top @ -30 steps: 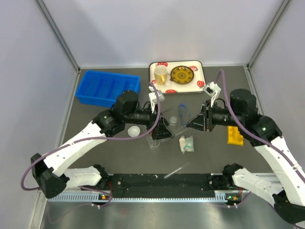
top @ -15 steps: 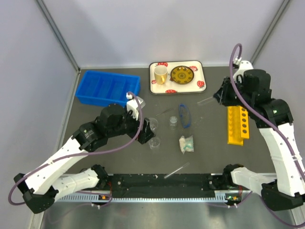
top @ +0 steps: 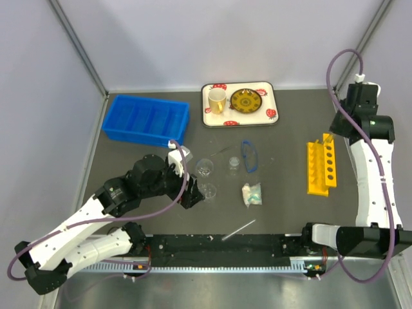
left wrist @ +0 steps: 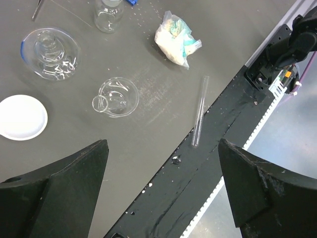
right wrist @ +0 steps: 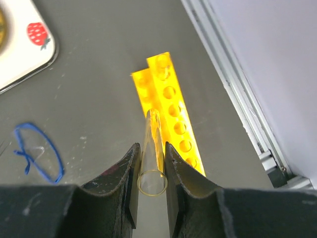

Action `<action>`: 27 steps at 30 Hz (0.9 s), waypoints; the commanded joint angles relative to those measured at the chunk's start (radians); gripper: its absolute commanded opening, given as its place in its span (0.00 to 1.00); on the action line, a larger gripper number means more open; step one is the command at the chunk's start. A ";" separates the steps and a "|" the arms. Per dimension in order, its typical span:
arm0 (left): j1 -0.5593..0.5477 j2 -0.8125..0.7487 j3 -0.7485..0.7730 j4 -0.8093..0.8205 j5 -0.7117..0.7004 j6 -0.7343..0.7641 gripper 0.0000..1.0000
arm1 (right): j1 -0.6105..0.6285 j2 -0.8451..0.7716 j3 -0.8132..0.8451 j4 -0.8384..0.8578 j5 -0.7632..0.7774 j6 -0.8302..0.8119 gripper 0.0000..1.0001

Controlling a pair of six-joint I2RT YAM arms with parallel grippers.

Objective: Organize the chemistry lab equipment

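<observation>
The right gripper (right wrist: 151, 151) clamps a thin clear tube (right wrist: 153, 126).
Tube mid-frame, over yellow holed plastic rack (right wrist: 172, 106); left gripper (left wrist: 162, 148) released.

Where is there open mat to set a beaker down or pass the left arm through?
Widest bare mat: between the packet and the yellow rack, running back to the right corner of the tray. Also free: the strip between the blue bin and the left arm. Crowded: the centre, where beakers, goggles and packet cluster; a tube lies by the near rail.
</observation>
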 commanded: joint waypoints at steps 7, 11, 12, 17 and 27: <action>-0.005 -0.018 0.001 0.005 0.042 0.036 0.97 | -0.121 0.084 0.029 0.051 0.014 0.021 0.15; -0.005 -0.005 0.005 0.002 0.053 0.042 0.97 | -0.126 0.112 0.023 0.066 0.024 0.021 0.15; -0.005 -0.004 0.009 0.002 0.056 0.042 0.98 | -0.129 0.118 0.023 0.072 0.021 0.022 0.15; -0.006 0.010 0.026 -0.002 0.058 0.057 0.98 | -0.141 0.149 0.013 0.094 0.004 0.027 0.14; -0.003 0.035 0.048 -0.018 0.050 0.079 0.97 | -0.169 0.201 0.049 0.106 -0.019 0.022 0.12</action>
